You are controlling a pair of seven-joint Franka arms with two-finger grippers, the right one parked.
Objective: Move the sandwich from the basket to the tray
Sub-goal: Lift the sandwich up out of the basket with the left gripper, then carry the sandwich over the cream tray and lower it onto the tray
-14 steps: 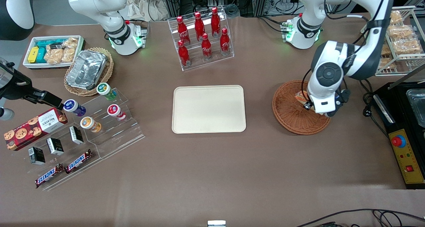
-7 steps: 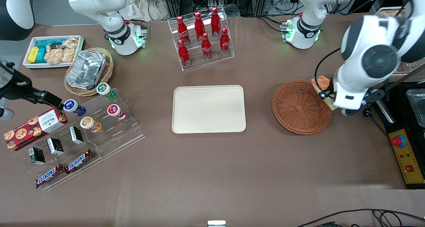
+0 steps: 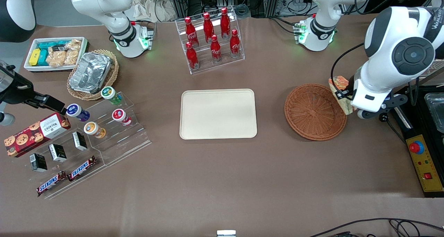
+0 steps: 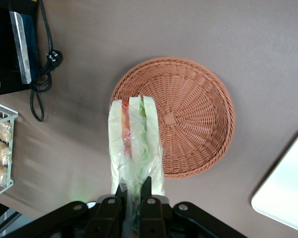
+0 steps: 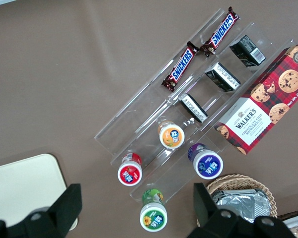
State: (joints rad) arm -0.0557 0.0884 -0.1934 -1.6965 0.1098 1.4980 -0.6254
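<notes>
My left gripper (image 4: 133, 191) is shut on the sandwich (image 4: 134, 144), a wedge of white bread with orange, red and green filling in clear wrap. It hangs in the air above the rim of the reddish-brown wicker basket (image 4: 188, 124). In the front view the sandwich (image 3: 341, 91) and the gripper (image 3: 348, 97) are over the basket's edge toward the working arm's end of the table. Nothing lies in the basket (image 3: 315, 111). The cream tray (image 3: 218, 113) lies flat at the table's middle, beside the basket, with nothing on it. A corner of the tray (image 4: 288, 193) shows in the left wrist view.
A clear rack of red cola bottles (image 3: 210, 39) stands farther from the front camera than the tray. A black control box (image 3: 423, 154) and a wire rack of bagged pastries (image 3: 418, 39) sit at the working arm's end. Acrylic snack shelves (image 3: 90, 133) lie toward the parked arm's end.
Earlier the gripper was down in the basket at the sandwich. It has since risen with the sandwich and moved toward the working arm's end, leaving the basket bare.
</notes>
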